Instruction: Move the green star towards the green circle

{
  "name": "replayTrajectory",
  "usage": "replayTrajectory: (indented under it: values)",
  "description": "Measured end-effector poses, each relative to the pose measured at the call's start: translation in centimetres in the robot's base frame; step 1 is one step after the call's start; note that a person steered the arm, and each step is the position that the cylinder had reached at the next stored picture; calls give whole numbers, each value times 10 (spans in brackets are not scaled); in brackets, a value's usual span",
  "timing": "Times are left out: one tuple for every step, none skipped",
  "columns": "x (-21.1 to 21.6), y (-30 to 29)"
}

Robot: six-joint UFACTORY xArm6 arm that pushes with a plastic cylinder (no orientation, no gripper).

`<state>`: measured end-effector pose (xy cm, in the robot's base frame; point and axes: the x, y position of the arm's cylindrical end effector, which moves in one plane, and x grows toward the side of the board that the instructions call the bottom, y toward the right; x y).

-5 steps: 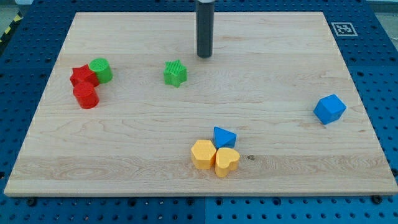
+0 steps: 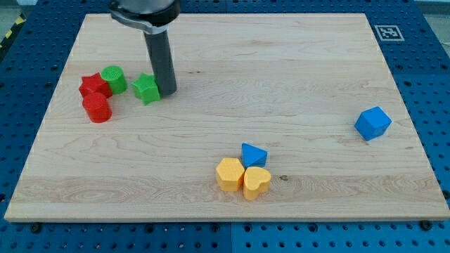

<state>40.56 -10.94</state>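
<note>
The green star (image 2: 145, 89) lies on the wooden board at the view's upper left. The green circle (image 2: 113, 79) sits a short gap to its left, touching a red star-like block (image 2: 93, 87). My tip (image 2: 166, 93) rests on the board right against the green star's right side, and the dark rod rises from it to the view's top. A small gap separates the green star from the green circle.
A red cylinder (image 2: 97, 108) sits just below the red star-like block. A blue triangle (image 2: 253, 154), a yellow hexagon (image 2: 230, 173) and a yellow heart (image 2: 256, 182) cluster at the bottom centre. A blue cube (image 2: 372, 123) lies at the right.
My tip has swept left and slightly down from the board's top centre. The green star has slid left, ending close to the green circle.
</note>
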Motion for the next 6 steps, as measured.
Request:
replayTrajectory:
  values:
    - [5,-3]
    - [11,-18]
    - [11,-31]
    - [10,-28]
    - [-9,21]
    - [-38,121]
